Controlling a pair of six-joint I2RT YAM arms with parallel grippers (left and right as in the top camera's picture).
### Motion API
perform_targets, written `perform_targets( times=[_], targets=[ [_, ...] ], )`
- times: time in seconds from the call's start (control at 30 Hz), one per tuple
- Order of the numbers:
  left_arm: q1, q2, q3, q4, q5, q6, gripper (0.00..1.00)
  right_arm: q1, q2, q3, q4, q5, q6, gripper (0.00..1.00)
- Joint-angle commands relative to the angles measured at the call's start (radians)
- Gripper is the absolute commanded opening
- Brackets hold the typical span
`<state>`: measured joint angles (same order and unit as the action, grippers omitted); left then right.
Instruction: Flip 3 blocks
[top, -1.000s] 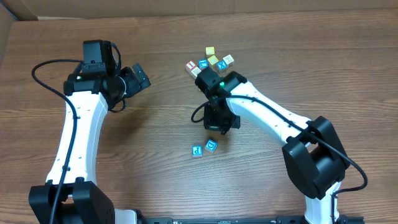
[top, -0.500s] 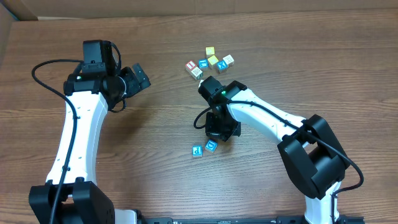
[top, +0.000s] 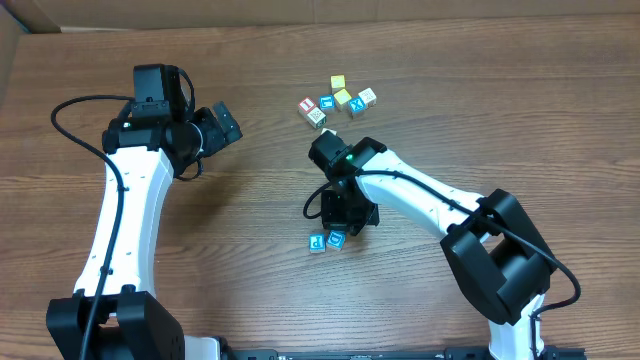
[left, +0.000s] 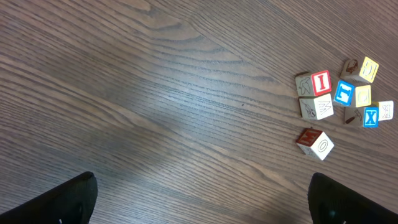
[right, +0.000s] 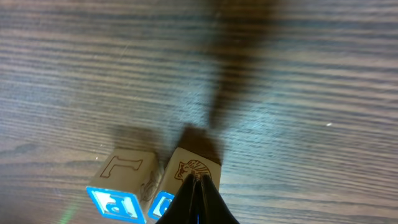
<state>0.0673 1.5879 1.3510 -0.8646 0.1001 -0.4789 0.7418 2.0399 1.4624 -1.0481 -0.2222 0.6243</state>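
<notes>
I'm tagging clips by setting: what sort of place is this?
Likely a robotics lab test bench: a white left arm and right arm stand at a wood-grain table with alphabet blocks scattered on it.

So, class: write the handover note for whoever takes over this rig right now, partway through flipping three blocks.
Left gripper: jaws open, empty, well clear of the blocks.
Right gripper: jaws shut, holding nothing, tip down on the pale block.
P block: right beside the pale block, near the front.
O block: far side, just apart from the other cubes.
Done: no completed flip can be confirmed.
Left: probably tip the pale block, then the O block.
</notes>
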Motion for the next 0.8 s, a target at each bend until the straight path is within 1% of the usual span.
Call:
perform_targets(
  times=[0.0, 0.77],
  targets=[
    [0.003, -0.006, 0.008, 0.002, -0.004, 0.011, 1.0, 0.016, -0.029, -0.004, 0.0, -0.007, -0.008, 0.04],
    [0.003, -0.006, 0.008, 0.001, -0.004, 0.011, 1.0, 0.018, -0.029, -0.004, 0.006, -0.008, -0.008, 0.05]
  ],
)
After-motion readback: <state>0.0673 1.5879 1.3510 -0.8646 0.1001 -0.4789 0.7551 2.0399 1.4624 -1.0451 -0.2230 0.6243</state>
